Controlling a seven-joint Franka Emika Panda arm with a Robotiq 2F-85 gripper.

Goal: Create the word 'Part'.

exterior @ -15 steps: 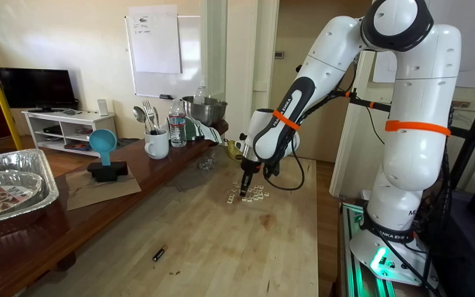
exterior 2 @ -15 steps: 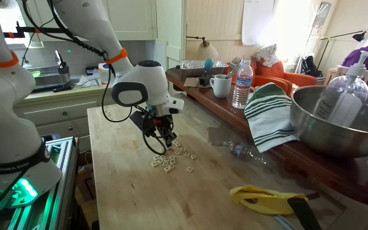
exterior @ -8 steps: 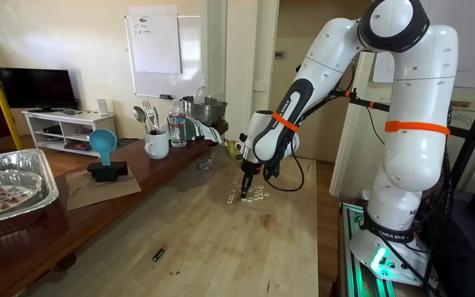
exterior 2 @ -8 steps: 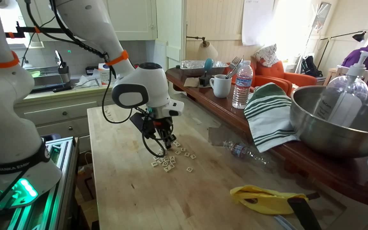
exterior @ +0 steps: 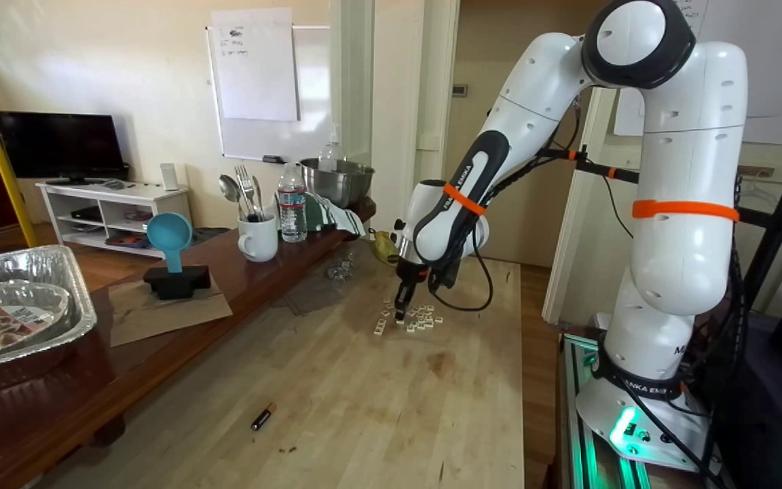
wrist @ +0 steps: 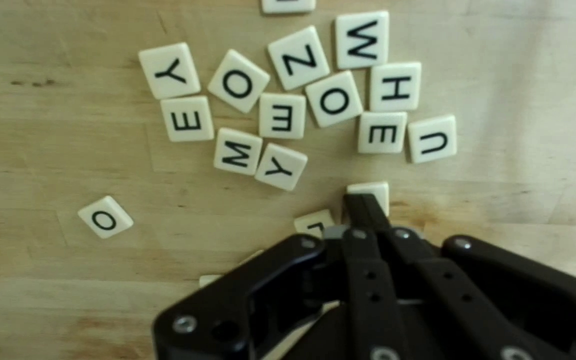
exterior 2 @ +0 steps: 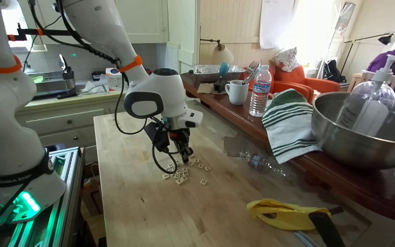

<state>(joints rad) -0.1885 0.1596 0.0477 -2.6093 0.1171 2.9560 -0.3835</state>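
Observation:
Small cream letter tiles lie on the wooden table, in both exterior views. In the wrist view I read a Y tile, an O tile, a Z tile, an H tile, a U tile and others. My gripper has its fingertips together, with nothing seen between them. They cover most of one tile, its letter hidden; I cannot tell if they touch it. A half-hidden tile lies beside them. The gripper also shows in both exterior views.
A yellow bag-like object and a crumpled plastic bottle lie on the table. A battery lies farther off. A raised dark wood counter runs alongside, bearing a mug, a water bottle and a metal bowl.
My gripper has moved a little outward from the robot base, over the tiles. The loose tiles away from the gripper look unmoved.

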